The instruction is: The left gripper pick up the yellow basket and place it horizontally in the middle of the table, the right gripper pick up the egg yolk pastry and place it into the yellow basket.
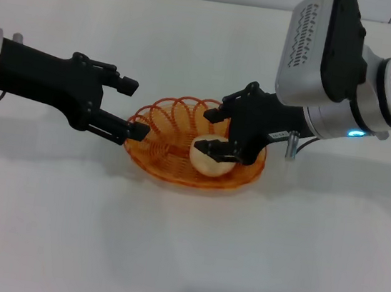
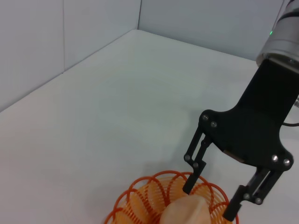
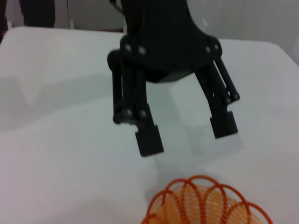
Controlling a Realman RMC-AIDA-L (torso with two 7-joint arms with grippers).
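The yellow basket [image 1: 159, 161] sits on the white table, mid-table. The egg yolk pastry [image 1: 206, 163] lies inside it, on its right side. My right gripper [image 1: 214, 130] hangs over the basket with its fingers spread apart, the nearer finger just above the pastry. In the left wrist view the right gripper [image 2: 209, 201] straddles the pastry [image 2: 187, 212] in the basket [image 2: 140, 186]. My left gripper [image 1: 134, 109] is open at the basket's left rim, its lower finger at the rim's edge. The right wrist view shows the left gripper [image 3: 187, 135] open and empty, beyond the basket [image 3: 201, 182].
The white table [image 1: 166, 257] spreads wide in front of the basket and behind it. A pale wall runs along the table's far edge [image 2: 93, 28]. A small grey post [image 1: 291, 146] stands by the right arm's wrist.
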